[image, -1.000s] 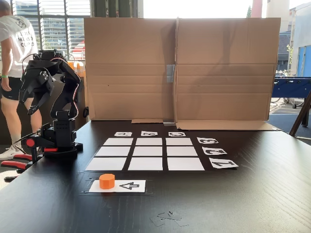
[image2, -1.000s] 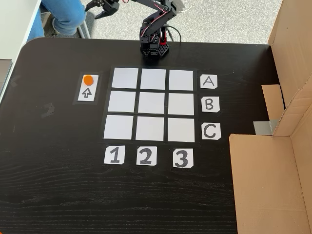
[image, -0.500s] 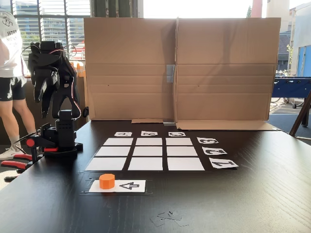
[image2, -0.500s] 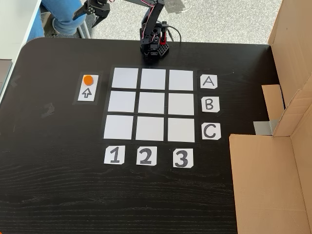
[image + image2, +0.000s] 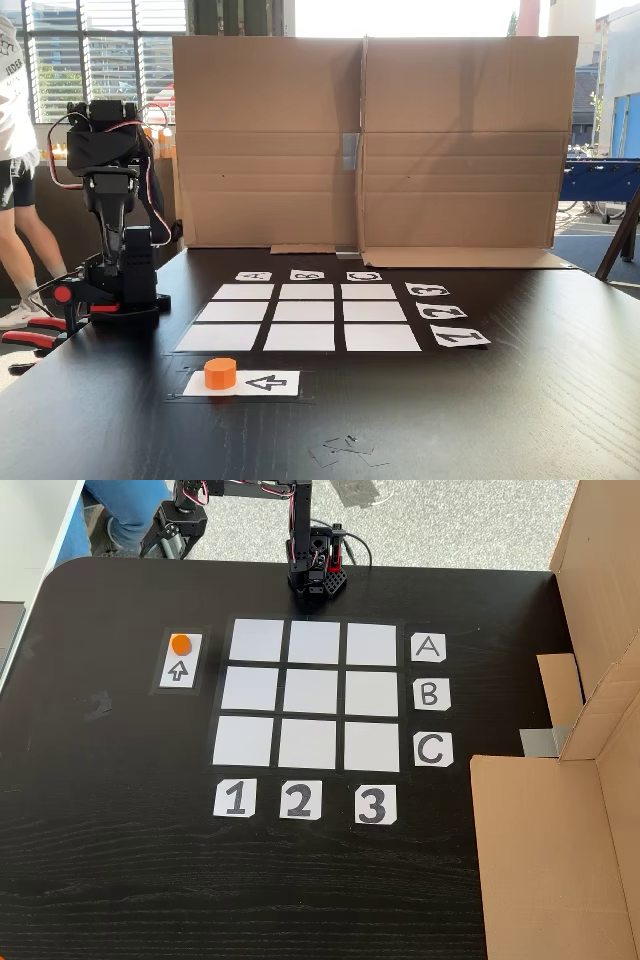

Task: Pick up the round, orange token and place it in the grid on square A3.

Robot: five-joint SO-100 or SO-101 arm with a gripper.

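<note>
The orange token (image 5: 220, 373) (image 5: 181, 644) stands on the end of a white arrow card (image 5: 262, 382), beside the grid (image 5: 310, 313) (image 5: 314, 693). Square A3 (image 5: 243, 292) (image 5: 372, 643) is bare white; it is the corner cell nearest the arm's base in both fixed views. My gripper (image 5: 168, 548) (image 5: 108, 215) hangs in the air over the table's edge, pointing down with its jaws wide apart and nothing between them. It is well above and beyond the token, on the arm's side of the card.
The arm's base (image 5: 120, 290) (image 5: 318, 575) is clamped at the table's edge next to the grid. A cardboard wall (image 5: 370, 140) (image 5: 590, 730) bounds the far side. A person (image 5: 12, 150) stands off the table behind the arm.
The arm has swung round from pointing away off the table toward the token's side, and the gripper has turned downward. The token has not moved. The person has stepped further out of view.
</note>
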